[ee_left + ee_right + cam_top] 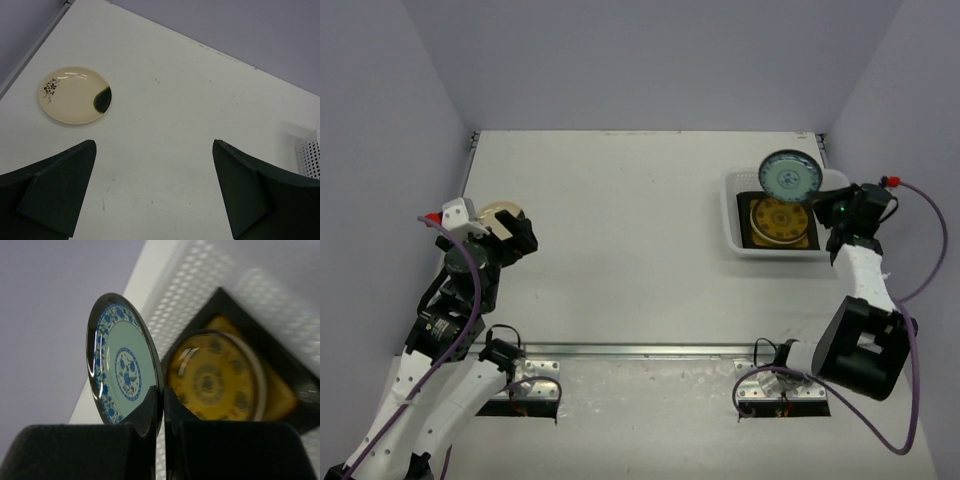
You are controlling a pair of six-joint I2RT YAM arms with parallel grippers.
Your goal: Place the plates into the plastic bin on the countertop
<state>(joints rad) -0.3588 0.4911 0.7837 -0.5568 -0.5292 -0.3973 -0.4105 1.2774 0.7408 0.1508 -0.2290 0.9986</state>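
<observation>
Patterned blue plate [122, 365], pinched at its rim between the closed fingers of the right gripper [161, 395], hangs over the far side of the plastic bin [732, 215]; inside, the patterned amber round [779, 218] sits on the amber square [753, 238], while the left gripper [154, 145] gapes wide and empty above the countertop [630, 250], near the cream plate [72, 95]

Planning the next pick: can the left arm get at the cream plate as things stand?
Probably yes. The left gripper is open and empty; the cream plate lies flat on the countertop ahead of it, off to one side, with nothing between them.
</observation>
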